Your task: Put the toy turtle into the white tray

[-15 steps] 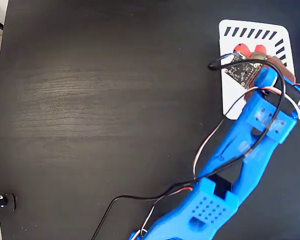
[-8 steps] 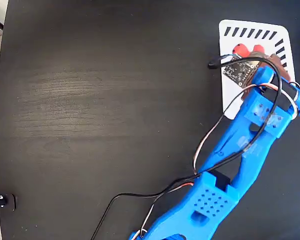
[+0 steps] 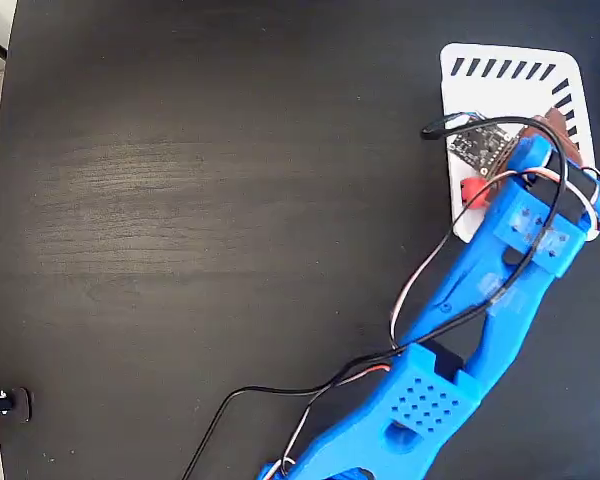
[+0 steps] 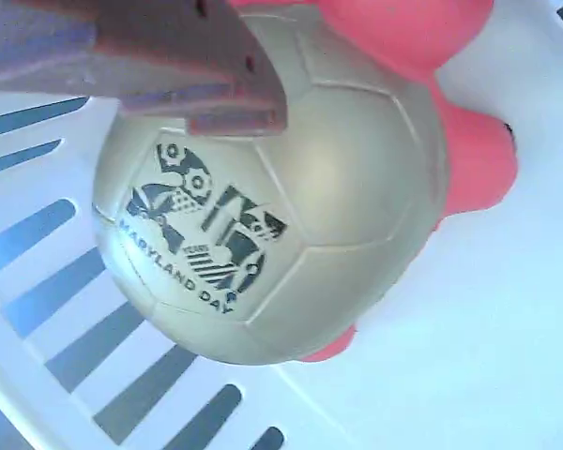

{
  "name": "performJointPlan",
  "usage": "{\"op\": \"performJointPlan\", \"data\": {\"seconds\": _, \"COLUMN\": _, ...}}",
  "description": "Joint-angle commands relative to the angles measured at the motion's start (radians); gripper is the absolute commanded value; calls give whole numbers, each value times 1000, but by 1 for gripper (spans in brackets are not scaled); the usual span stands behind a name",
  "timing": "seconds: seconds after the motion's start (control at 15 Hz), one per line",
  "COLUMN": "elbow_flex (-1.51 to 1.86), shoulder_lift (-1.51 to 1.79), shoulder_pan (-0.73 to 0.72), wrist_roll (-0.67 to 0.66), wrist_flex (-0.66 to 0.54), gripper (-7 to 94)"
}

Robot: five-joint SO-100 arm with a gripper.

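Note:
The toy turtle [image 4: 263, 206] fills the wrist view: a shiny beige-gold shell with a printed label and coral-red head and feet. It lies on the white tray [image 4: 507, 309], beside the dark slots. One brown finger [image 4: 169, 66] of my gripper crosses the top of the shell; the other finger is out of view. In the fixed view my blue arm's gripper [image 3: 542, 122] hangs over the white tray [image 3: 500, 55], open. Only a red bit of the turtle [image 3: 472, 190] peeks out at the arm's left side, near the tray's lower left edge.
The tray lies at the far right of a dark wooden table [image 3: 210, 200]. Black, red and white cables [image 3: 420, 290] trail along the arm. The table's left edge runs down the picture's left side.
The turtle's red feet showed above the gripper near the tray's top slots before. Now red shows lower, at the arm's left side. The arm barely shifted.

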Motion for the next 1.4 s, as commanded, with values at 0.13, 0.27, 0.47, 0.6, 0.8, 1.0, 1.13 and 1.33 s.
{"op": "performJointPlan", "data": {"seconds": 0.13, "elbow_flex": 3, "shoulder_lift": 227, "shoulder_pan": -5, "wrist_roll": 21, "wrist_flex": 18, "gripper": 26}}
{"op": "performJointPlan", "data": {"seconds": 0.27, "elbow_flex": 95, "shoulder_lift": 348, "shoulder_pan": -51, "wrist_roll": 40, "wrist_flex": 18, "gripper": -2}}
{"op": "performJointPlan", "data": {"seconds": 0.47, "elbow_flex": 411, "shoulder_lift": 575, "shoulder_pan": -195, "wrist_roll": 124, "wrist_flex": -23, "gripper": -2}}
{"op": "performJointPlan", "data": {"seconds": 0.6, "elbow_flex": 620, "shoulder_lift": 709, "shoulder_pan": -331, "wrist_roll": 181, "wrist_flex": -83, "gripper": -2}}
{"op": "performJointPlan", "data": {"seconds": 0.8, "elbow_flex": 985, "shoulder_lift": 957, "shoulder_pan": -509, "wrist_roll": 239, "wrist_flex": -256, "gripper": -2}}
{"op": "performJointPlan", "data": {"seconds": 1.0, "elbow_flex": 1338, "shoulder_lift": 1236, "shoulder_pan": -660, "wrist_roll": 275, "wrist_flex": -350, "gripper": -2}}
{"op": "performJointPlan", "data": {"seconds": 1.13, "elbow_flex": 1552, "shoulder_lift": 1417, "shoulder_pan": -764, "wrist_roll": 313, "wrist_flex": -379, "gripper": -2}}
{"op": "performJointPlan", "data": {"seconds": 1.33, "elbow_flex": 1917, "shoulder_lift": 1715, "shoulder_pan": -818, "wrist_roll": 293, "wrist_flex": -551, "gripper": -2}}
